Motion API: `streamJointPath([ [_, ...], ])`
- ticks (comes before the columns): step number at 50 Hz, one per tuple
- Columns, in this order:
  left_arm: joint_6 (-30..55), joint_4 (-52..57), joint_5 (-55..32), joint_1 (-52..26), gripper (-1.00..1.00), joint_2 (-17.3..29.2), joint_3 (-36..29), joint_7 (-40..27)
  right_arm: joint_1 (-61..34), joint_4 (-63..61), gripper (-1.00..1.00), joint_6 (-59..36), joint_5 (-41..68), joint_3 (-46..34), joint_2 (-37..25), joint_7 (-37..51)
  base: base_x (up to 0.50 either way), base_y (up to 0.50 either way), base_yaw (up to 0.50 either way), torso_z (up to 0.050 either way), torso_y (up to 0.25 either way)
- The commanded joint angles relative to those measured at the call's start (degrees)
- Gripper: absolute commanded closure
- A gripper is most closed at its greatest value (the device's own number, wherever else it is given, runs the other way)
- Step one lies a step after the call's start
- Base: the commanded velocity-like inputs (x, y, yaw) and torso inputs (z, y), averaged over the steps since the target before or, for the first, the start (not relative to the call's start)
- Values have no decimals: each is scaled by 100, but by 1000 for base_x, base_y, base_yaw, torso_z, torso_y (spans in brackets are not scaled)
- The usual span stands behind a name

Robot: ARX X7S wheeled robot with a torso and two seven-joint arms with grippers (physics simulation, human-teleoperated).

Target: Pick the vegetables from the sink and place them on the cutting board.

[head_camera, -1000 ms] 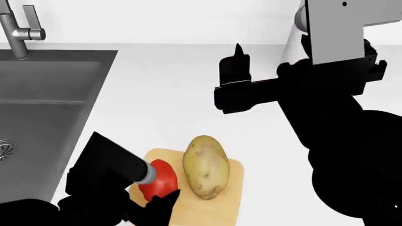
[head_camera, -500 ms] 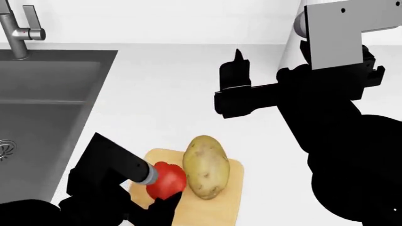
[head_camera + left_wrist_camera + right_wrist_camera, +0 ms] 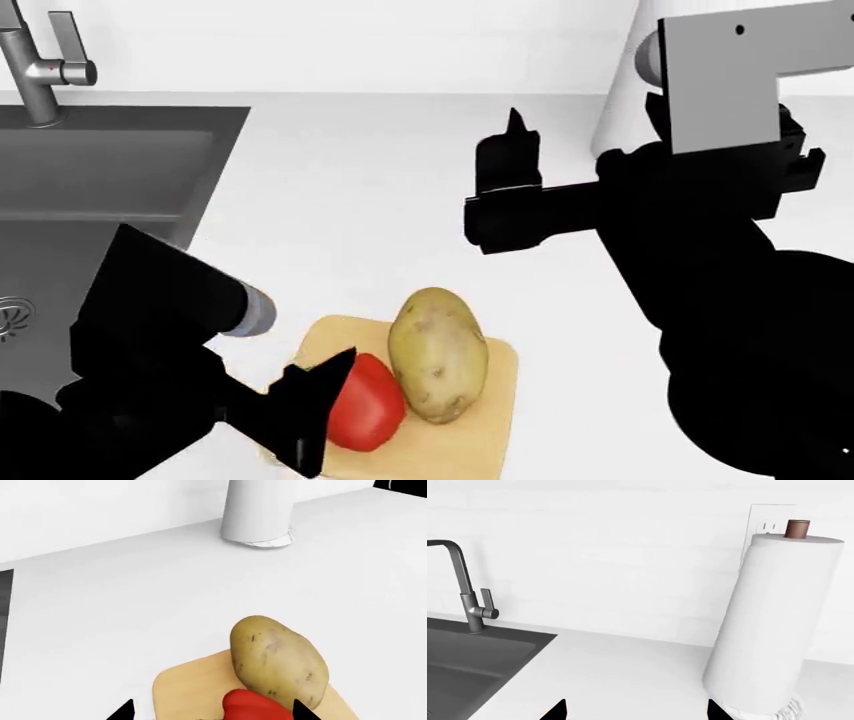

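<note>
— Is there any writing you can read from where you stand?

— None; my cameras find no label, brand, number or sign; the paper towel roll (image 3: 770, 625), the wall outlet (image 3: 768, 520) and the faucet (image 3: 468, 587) are all unmarked.

1 potato (image 3: 437, 354), 1 pepper (image 3: 363, 403), 1 board (image 3: 482, 420), 1 sink (image 3: 94, 190).

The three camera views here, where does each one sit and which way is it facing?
Head view: on the robot's head, facing forward and down at the sink, cutting board and both arms.
Left wrist view: near the left gripper, facing the potato and red pepper; fingertips show.
Right wrist view: near the right gripper, facing the faucet and paper towel roll; fingertips show.
Shared: head and left wrist views both show the potato.
</note>
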State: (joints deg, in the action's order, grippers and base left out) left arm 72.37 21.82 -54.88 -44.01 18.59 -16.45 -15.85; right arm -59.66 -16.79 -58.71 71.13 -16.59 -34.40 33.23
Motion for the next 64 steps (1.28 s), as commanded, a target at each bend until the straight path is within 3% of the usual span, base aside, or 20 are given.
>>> streamJointPath([
  [1,283,147,-459,-284,-100,159,640,-298,73,-40,-100,40,31,71,-84,64,0,0,0,0,0],
  [26,203,155,-702,-427,-100,1002,1796,-646,1131,-557,-100,529,70,722,-821,0,0,0,0,0,0],
  [44,870,167,-1467,-1106,-100,1173,2294,-1268,423,-525,-100,45,641,831,-1072,345,0,0,0,0,0],
  [54,719,-281,-1055,-1586,-100,1213,1714,-1049,-89,-116,-100,0,268,542,-973,61,0,0,0,0,0],
  [64,598,-1349,-477,-2966,-100,1071,933,-687,-1305,843,-100,-228,-199,34,-737,-525,0,0,0,0,0],
])
